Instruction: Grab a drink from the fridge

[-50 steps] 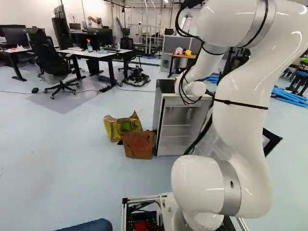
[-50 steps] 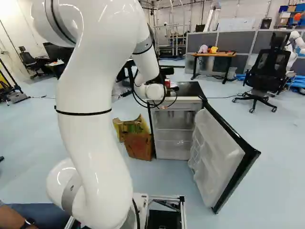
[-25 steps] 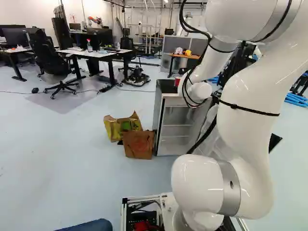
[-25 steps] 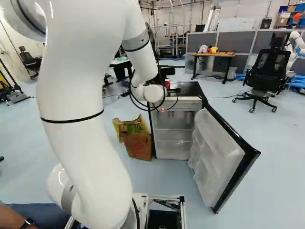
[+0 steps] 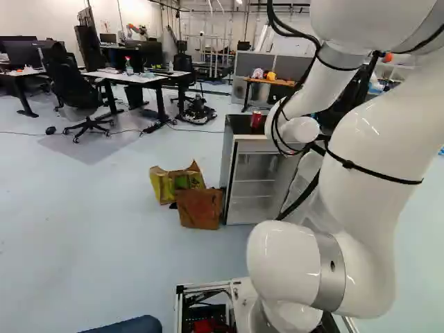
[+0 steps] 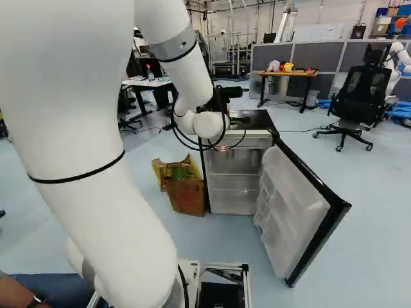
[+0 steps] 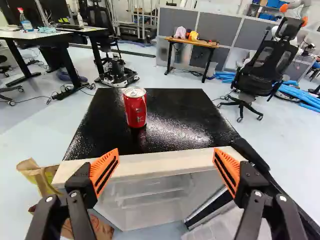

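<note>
The red can (image 7: 135, 107) stands upright on the black top (image 7: 175, 117) of the fridge (image 6: 234, 186), its long axis vertical. In the left base view it shows right of centre, in the upper half, just beside the wrist of the white arm (image 5: 361, 215).

What matters most is how it lies from the tool (image 7: 165, 158): straight out past the fridge's front edge, but off the midline, towards the side where the brown bag (image 5: 200, 208) sits and away from the open door (image 6: 295, 212). The tool is wide, with nothing between its orange pads (image 7: 104, 172), and the can is well beyond their reach.

The two pads stand to either side, so they should be able to close across the can's round wall without a turn of the wrist. The next move, I judge, is towards the open door's side, away from the can, which stays on the fridge top.
</note>
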Controlling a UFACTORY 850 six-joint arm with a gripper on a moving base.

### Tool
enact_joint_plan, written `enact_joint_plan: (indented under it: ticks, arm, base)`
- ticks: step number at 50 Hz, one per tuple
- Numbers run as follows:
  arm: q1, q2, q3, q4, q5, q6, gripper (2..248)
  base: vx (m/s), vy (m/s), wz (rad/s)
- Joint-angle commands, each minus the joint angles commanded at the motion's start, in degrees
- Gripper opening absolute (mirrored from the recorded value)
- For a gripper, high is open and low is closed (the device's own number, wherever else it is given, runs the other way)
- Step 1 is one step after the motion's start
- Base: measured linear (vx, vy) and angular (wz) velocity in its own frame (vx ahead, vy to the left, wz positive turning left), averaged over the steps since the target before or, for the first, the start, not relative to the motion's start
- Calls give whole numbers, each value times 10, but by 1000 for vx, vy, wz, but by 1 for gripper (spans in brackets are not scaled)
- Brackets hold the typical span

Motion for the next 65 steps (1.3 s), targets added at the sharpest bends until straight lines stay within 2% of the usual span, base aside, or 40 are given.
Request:
enact_joint_plan:
  ticks: [32, 65]
  arm:
    - [-62, 70, 29, 0, -95, 0, 247]
    - [-126, 96, 9, 0, -195, 0, 247]
  base:
    - [0, 0, 0]
    - [0, 0, 0]
